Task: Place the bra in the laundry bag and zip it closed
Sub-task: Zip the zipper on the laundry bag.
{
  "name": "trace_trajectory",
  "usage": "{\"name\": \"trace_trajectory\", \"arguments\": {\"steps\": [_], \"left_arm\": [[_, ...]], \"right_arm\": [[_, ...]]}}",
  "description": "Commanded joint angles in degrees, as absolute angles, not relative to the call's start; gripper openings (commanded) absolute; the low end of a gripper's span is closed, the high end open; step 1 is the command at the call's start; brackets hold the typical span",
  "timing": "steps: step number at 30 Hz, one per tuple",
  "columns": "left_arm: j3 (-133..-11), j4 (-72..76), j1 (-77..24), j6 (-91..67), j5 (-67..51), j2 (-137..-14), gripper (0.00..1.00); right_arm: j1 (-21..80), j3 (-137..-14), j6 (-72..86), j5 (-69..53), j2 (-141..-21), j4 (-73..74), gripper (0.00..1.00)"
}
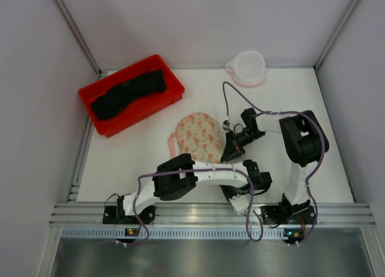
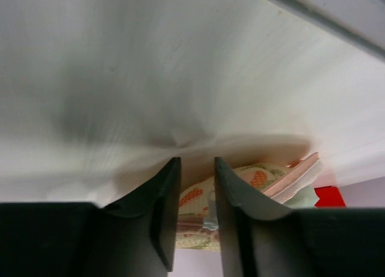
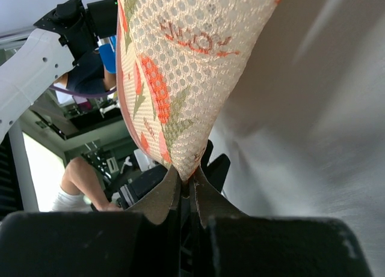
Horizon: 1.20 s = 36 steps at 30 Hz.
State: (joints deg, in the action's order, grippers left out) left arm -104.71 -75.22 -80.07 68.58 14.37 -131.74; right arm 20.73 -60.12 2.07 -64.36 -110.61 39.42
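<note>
The black bra point(image 1: 126, 92) lies in a red bin point(image 1: 172, 99) at the back left. The white mesh laundry bag point(image 1: 248, 66) with pink edging lies at the back right, far from both grippers. My right gripper point(image 1: 231, 151) point(image 3: 187, 181) is shut on the near right edge of a peach patterned fabric piece point(image 1: 198, 136) point(image 3: 180, 66) at mid-table. My left gripper point(image 1: 245, 169) point(image 2: 197, 163) is just in front of it, low over the table. Its jaws stand slightly apart and hold nothing; the peach piece point(image 2: 258, 178) and a clear zip pull show beyond them.
The white table point(image 1: 138, 163) is walled at the back and both sides. A metal rail point(image 1: 204, 212) runs along the near edge by the arm bases. The right arm's cable point(image 1: 231, 100) loops over the table behind the peach piece. The red bin also shows in the left wrist view point(image 2: 328, 197).
</note>
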Motion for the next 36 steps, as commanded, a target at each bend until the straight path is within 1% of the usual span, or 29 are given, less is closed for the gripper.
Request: {"name": "trace_trajectory", "arguments": {"steps": [1, 2, 5, 7, 9, 10, 12, 14, 16, 17, 18, 20, 21, 22, 23, 24, 25, 27, 28, 30, 31, 32, 33, 34, 35, 36], "left_arm": [[-107.3, -80.0, -81.6, 65.2, 10.3, -128.1, 0.38], [-107.7, -79.8, -81.8, 64.0, 9.8, -127.1, 0.41], [-109.3, -77.2, -81.9, 57.9, 6.0, -124.0, 0.46], [-106.2, -72.4, -81.5, 53.7, 3.6, -118.6, 0.46], [-103.1, -68.3, -81.1, 50.8, 2.6, -114.4, 0.47], [-100.5, -65.8, -80.6, 46.8, 2.1, -110.6, 0.47], [-98.4, -61.5, -79.5, 40.9, -1.7, -107.5, 0.46], [-94.5, -55.6, -76.7, 36.8, -5.2, -102.6, 0.46], [-90.2, -50.8, -71.7, 28.2, -7.5, -97.9, 0.45], [-88.5, -45.7, -69.6, 25.9, -9.1, -96.3, 0.45], [-86.4, -42.7, -65.3, 20.1, -10.9, -94.2, 0.45], [-79.0, -35.9, -61.2, 15.1, -12.1, -87.9, 0.45], [-73.4, -29.2, -57.8, 10.7, -13.7, -85.5, 0.46], [-70.4, -25.9, -56.4, 8.9, -14.0, -80.9, 0.51], [-67.4, -23.0, -55.4, 7.5, -13.8, -78.6, 0.54], [-64.5, -16.9, -54.8, 5.0, -11.8, -76.2, 0.56], [-58.9, -14.4, -54.8, 3.4, -10.6, -72.3, 0.62], [-52.8, -9.7, -54.8, -1.8, -7.9, -68.9, 0.66], [-51.6, -9.4, -54.7, -3.4, -7.6, -68.6, 0.67], [-49.5, -9.3, -54.5, -8.8, -6.8, -68.7, 0.65], [-48.9, -9.1, -54.4, -10.8, -4.3, -69.3, 0.63], [-48.3, -8.8, -54.4, -12.7, -2.8, -69.9, 0.57], [-47.7, -8.4, -54.4, -16.3, -1.3, -70.5, 0.55], [-47.6, -8.3, -54.3, -17.9, -0.6, -72.3, 0.55], [-47.7, -7.4, -54.3, -19.3, 2.5, -73.4, 0.57], [-48.4, -6.9, -54.2, -21.9, 3.2, -75.3, 0.60]], "right_arm": [[20.7, -60.9, 4.1, -66.3, -107.8, 35.9, 0.00], [20.3, -60.3, 5.9, -66.3, -106.8, 34.0, 0.00], [19.5, -56.9, 13.8, -65.7, -105.0, 23.8, 0.00], [18.4, -53.5, 21.0, -64.5, -104.2, 15.1, 0.00], [17.5, -51.6, 24.9, -63.6, -103.7, 10.3, 0.00], [17.2, -50.1, 28.0, -62.6, -103.5, 7.9, 0.00], [16.4, -48.8, 30.1, -61.5, -102.7, 4.0, 0.00], [15.0, -46.8, 30.8, -59.8, -101.1, 2.4, 0.00], [13.5, -43.6, 32.4, -57.4, -99.3, 1.2, 0.00], [11.5, -42.2, 33.6, -56.3, -96.7, 0.5, 0.00], [10.4, -39.0, 37.5, -55.2, -95.2, -3.2, 0.00], [7.9, -36.5, 41.3, -51.9, -91.0, -6.3, 0.00], [7.6, -34.8, 44.6, -50.8, -89.8, -8.5, 0.00], [7.6, -34.2, 46.3, -48.8, -88.2, -9.7, 0.00], [7.9, -33.6, 48.3, -47.9, -87.6, -11.1, 0.00], [8.2, -33.1, 51.6, -46.9, -87.4, -12.1, 0.00], [8.6, -32.5, 52.8, -44.8, -87.5, -13.4, 0.00], [8.9, -32.3, 55.6, -42.3, -88.2, -14.2, 0.00], [9.1, -32.5, 56.4, -41.7, -89.6, -14.3, 0.00], [9.8, -33.1, 58.3, -40.2, -90.7, -14.0, 0.00], [10.0, -33.4, 59.1, -38.8, -91.7, -14.0, 0.00], [10.5, -33.7, 60.9, -38.2, -92.4, -14.0, 0.00], [10.9, -34.4, 61.6, -37.8, -93.0, -14.1, 0.00], [11.3, -35.0, 62.0, -36.8, -93.9, -14.0, 0.00], [12.7, -35.6, 62.9, -36.4, -94.5, -13.2, 0.00], [13.4, -36.7, 63.5, -35.5, -95.0, -12.8, 0.00]]}}
